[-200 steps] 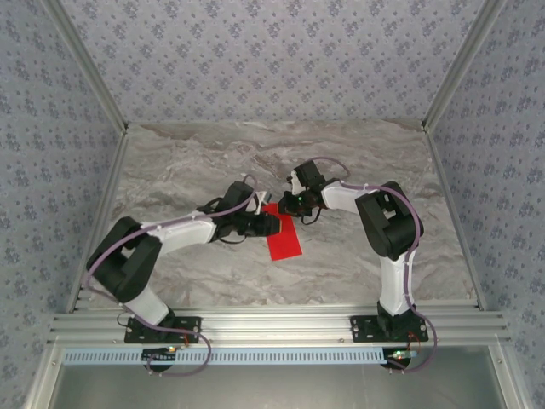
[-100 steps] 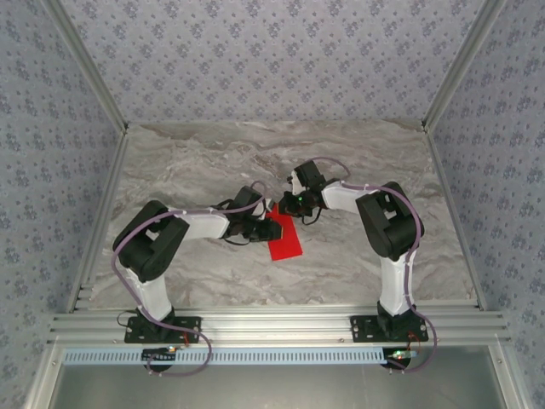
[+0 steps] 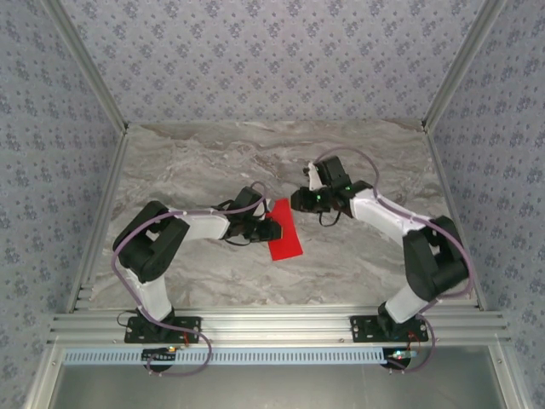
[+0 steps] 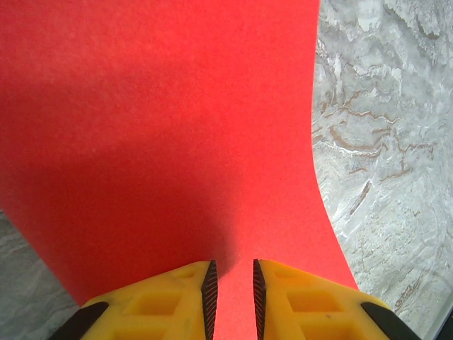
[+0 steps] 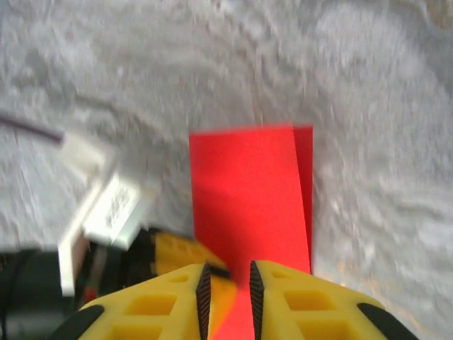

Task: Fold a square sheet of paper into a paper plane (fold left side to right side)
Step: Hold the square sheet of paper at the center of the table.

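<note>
The square sheet of paper (image 3: 284, 230) lies on the marble table as a narrow red rectangle, folded in half. In the right wrist view its top layer (image 5: 248, 191) leaves a thin strip of the lower layer (image 5: 305, 177) showing along the right edge. My left gripper (image 3: 270, 228) sits low at the paper's left edge. Its jaws (image 4: 232, 283) stand a narrow gap apart over the red sheet (image 4: 177, 127), with nothing pinched between them. My right gripper (image 3: 297, 200) hovers just off the paper's far end, its jaws (image 5: 226, 283) slightly open and holding nothing.
The marble tabletop (image 3: 196, 162) is walled by patterned panels at the back and sides, and an aluminium rail (image 3: 272, 324) runs along the near edge. One yellow finger of the left gripper (image 5: 182, 249) shows beside the paper in the right wrist view.
My right arm has drawn back to the right, off the paper's far end, and its jaws have parted. My left arm's elbow swung in while its gripper stayed at the paper's left edge.
</note>
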Controlling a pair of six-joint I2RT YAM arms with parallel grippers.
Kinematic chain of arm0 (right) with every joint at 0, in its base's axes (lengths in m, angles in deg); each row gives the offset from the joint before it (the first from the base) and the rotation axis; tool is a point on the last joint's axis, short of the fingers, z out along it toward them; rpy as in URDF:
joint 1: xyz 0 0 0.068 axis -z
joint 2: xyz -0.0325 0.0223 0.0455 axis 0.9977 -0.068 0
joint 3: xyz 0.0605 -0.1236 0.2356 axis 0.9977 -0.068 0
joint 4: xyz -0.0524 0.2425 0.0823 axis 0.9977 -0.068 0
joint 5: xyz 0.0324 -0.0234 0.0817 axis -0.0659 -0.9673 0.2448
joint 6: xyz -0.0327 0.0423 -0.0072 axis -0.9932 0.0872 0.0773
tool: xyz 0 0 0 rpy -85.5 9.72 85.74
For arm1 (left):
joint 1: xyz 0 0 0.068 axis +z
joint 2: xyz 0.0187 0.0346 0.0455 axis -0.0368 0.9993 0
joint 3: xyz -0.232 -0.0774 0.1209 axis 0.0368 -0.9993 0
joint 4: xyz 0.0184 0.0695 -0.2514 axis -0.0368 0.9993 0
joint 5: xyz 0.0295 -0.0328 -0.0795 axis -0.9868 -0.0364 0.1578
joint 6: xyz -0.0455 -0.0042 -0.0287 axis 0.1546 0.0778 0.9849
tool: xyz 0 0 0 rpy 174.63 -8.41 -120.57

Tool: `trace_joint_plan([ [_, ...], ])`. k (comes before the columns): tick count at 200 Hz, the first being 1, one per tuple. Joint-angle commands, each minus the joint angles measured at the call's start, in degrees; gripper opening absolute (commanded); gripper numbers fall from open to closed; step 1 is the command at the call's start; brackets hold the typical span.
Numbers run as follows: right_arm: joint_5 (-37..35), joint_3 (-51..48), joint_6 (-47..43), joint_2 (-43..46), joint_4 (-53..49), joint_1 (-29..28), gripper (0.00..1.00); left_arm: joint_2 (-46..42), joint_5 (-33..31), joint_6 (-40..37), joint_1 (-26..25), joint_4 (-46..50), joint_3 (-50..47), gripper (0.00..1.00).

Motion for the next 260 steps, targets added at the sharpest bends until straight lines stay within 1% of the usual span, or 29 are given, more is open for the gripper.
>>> trace_joint_plan([
  [1, 2.0, -7.0, 1.5, 0.4, -1.3, -2.6, 0.17, 0.6, -2.2, 0.2, -0.8, 3.9, -0.5, 0.23],
  [19, 3.3, -9.7, 2.9, -0.4, 0.6, -4.9, 0.12, 0.5, -2.3, 0.1, -0.8, 4.1, -0.4, 0.23],
  [36, 2.9, -10.8, 3.7, -2.0, 2.1, -6.6, 0.12, 0.5, -2.4, -0.1, -0.8, 4.4, -0.1, 0.23],
  [65, 0.7, -10.9, 4.5, -5.5, 2.1, -7.7, 0.11, 0.3, -2.5, -0.4, -0.8, 5.0, 0.8, 0.23],
  [117, -4.5, -10.0, 2.9, -9.1, -5.3, -7.9, 0.1, -0.3, -2.4, -1.7, -0.8, 7.1, 4.1, 0.24],
  [164, -6.0, -10.4, 2.1, -9.5, -7.1, -8.0, 0.08, 1.5, -3.0, -2.2, -0.6, 7.5, 5.9, 0.24],
  [202, -6.9, -10.0, 1.0, -9.6, -8.6, -8.1, 0.06, 3.8, -5.2, -3.6, 0.6, 7.5, 6.9, 0.22],
  [260, -8.7, -10.4, -0.4, -9.5, -10.9, -8.0, 0.04, 5.9, -6.8, -4.7, 3.8, 6.9, 8.5, 0.21],
])
